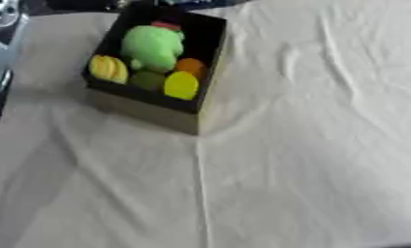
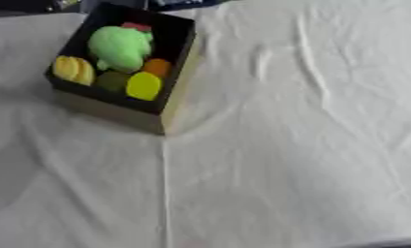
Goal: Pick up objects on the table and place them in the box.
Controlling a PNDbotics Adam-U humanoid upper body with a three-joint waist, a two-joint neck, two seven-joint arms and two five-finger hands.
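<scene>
White wrinkled cloth covers the desk [image 1: 310, 145]; the filled black cardboard box [image 2: 179, 53] sits far left. Only part of an arm shows at the left edge, grasp unknowable.

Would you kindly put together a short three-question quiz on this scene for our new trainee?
1. True or false: the box lies tipped on its side.
2. Which item in the box is largest? A) the green plush toy B) the yellow oval piece C) the orange piece
3. Fill in: the box stands on a white ____.

Key: 1 false, it stands upright and open-topped; 2 A; 3 cloth.
</scene>
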